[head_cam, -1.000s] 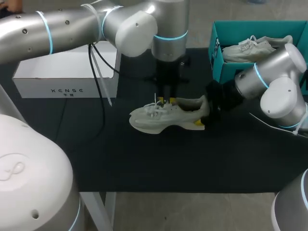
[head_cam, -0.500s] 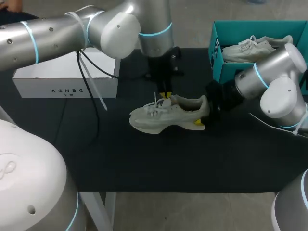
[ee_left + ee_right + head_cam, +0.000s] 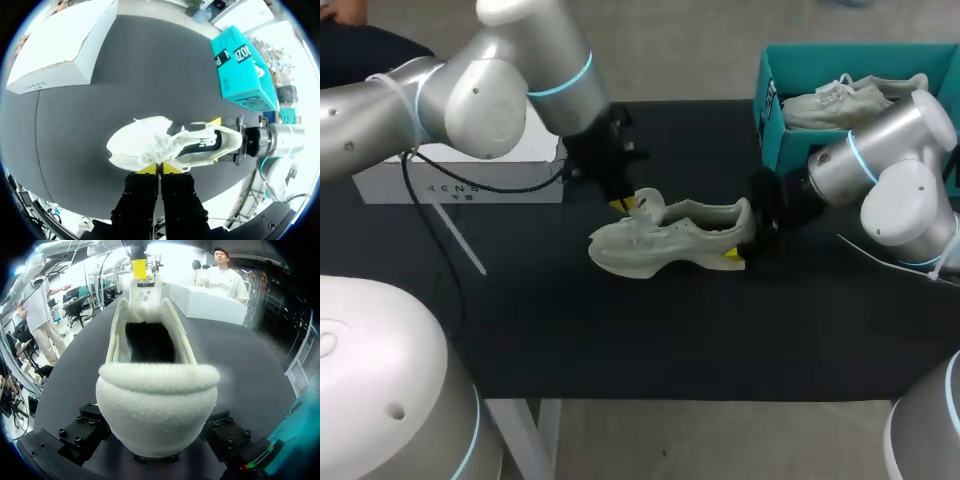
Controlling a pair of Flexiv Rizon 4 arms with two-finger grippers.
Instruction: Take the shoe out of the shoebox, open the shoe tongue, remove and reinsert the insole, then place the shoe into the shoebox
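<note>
Shoe [image 3: 665, 240], off-white with a chunky sole, is standing upright on the black worktop [image 3: 620, 330], long axis lying left-right, toe pointing to the robot's left. Right jaws are clamping its heel; left jaws are pinching the lifted tongue [image 3: 646, 203]. Farther off, the teal shoebox [image 3: 770, 125] is sitting at the right.

Robotics lab bench, prob. a manipulation test setup. Evidence: two big silver-white robot arms w/ glowing blue joint rings. The left arm [image 3: 470, 90] fills the upper left of the frame, the right arm [image 3: 890, 190] sits at the right edge. A black-covered table [image 3: 620, 330] runs across the middle. A loose black cable [image 3: 440, 215] w/ zip ties hangs off the left arm (v. much a rig, not a finished product). Props only: white box [image 3: 460, 165] upper left, teal shoebox [image 3: 770, 110] upper right w/ a spare shoe [image 3: 850, 100] inside. Mid-frame, a pale shoe [image 3: 660, 240] is pinched by the left gripper [image 3: 623, 203] at the tongue and the right gripper [image 3: 742, 242] at the heel.
</note>
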